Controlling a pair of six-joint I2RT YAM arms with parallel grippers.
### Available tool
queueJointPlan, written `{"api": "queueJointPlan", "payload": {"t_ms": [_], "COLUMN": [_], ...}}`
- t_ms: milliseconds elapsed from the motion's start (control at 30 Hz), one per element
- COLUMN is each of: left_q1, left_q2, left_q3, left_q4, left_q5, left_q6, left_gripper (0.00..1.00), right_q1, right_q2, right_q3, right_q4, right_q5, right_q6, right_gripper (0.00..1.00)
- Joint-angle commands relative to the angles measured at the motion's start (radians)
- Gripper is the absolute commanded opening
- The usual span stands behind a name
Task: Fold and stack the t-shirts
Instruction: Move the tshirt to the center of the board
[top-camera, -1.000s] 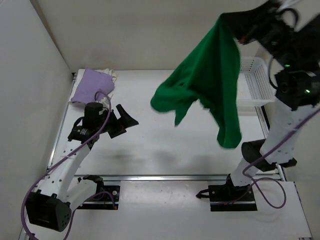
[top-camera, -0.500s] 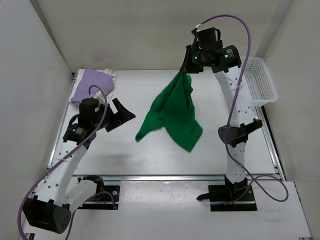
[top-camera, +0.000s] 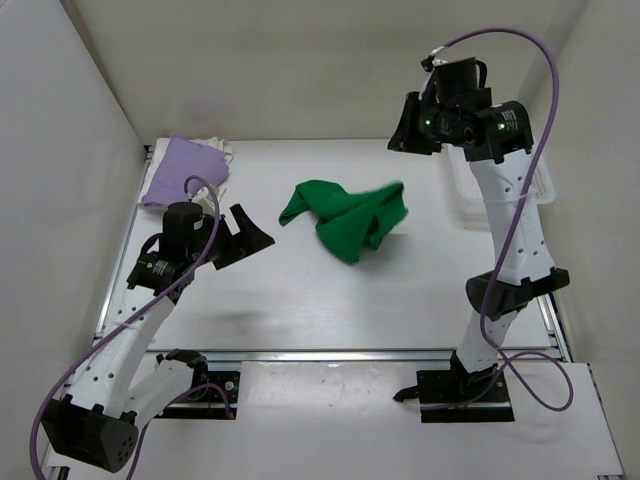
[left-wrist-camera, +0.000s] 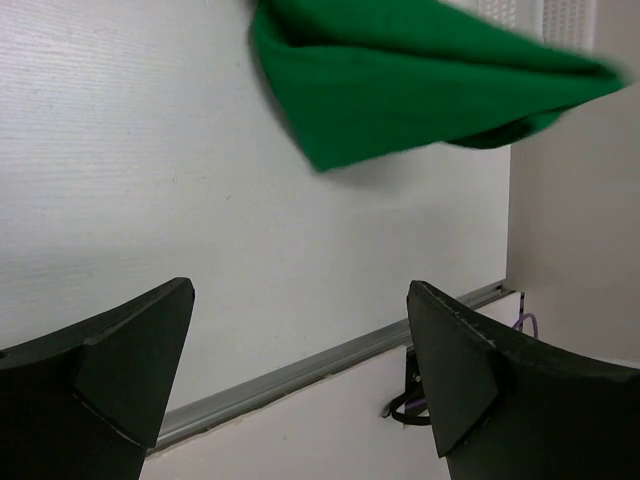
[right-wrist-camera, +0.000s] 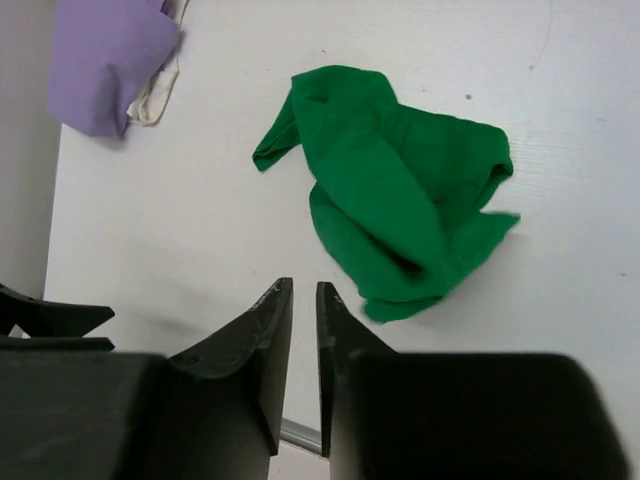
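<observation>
The right claw (right-wrist-camera: 297, 300), high in the upper right of the top view, held nothing: its jaws stood a narrow slit apart, the green shirt (top-camera: 345, 217) having dropped from it a moment before. That shirt, hanging in the air a second earlier, lay crumpled near the middle of the desk (top-camera: 300, 310), clear of both claws. The left claw (top-camera: 243, 238), at centre left, gaped wide and empty, pointed toward the green shirt. The purple shirt (top-camera: 182, 168) sat folded on the cream shirt (top-camera: 222, 149) in the upper left corner. Judging by this, the green shirt was ready for spreading and folding
</observation>
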Motion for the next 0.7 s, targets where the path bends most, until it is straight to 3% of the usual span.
{"api": "queueJointPlan", "payload": {"t_ms": [0,267,367,433,500,533,600,633,667], "left_q1": [-0.014,-0.04,-0.045,-0.051,-0.061,-0.068,-0.097,-0.118,-0.135], "left_q2": [-0.025,-0.002,-0.002,-0.002,0.001,0.004,0.018,0.036,0.062], "left_q3": [-0.037,-0.028,-0.045,-0.073,-0.096,-0.111,-0.134,-0.148,-0.157], "left_q4": [0.004,-0.019,0.01,0.034,0.059,0.076,0.109,0.119,0.143], "left_q5": [0.017,0.001,0.017,0.035,0.054,0.054,0.043,0.034,0.037], "left_q6": [0.002,0.032,0.026,0.009,-0.003,-0.006,-0.018,-0.023,-0.028], "left_gripper": [0.98,0.99,0.98,0.99,0.99,0.99,0.99,0.98,0.99], "right_q1": [-0.018,-0.035,0.05,0.114,0.1,0.073,0.021,0.02,0.014], "right_q2": [-0.103,-0.3,-0.349,-0.486,-0.614,-0.696,-0.827,-0.854,-0.877], "right_q3": [-0.098,-0.341,-0.447,-0.705,-0.884,-0.995,-1.211,-1.261,-1.331], "right_q4": [0.064,0.163,0.211,0.327,0.456,0.52,0.602,0.64,0.648], "right_q5": [-0.043,-0.076,-0.026,0.039,-0.033,-0.076,-0.122,-0.127,-0.134], "right_q6": [-0.028,-0.054,-0.069,-0.071,-0.04,-0.023,0.004,0.017,0.017], "right_gripper": [0.15,0.34,0.38,0.42,0.66,0.68,0.66,0.61,0.49]}}
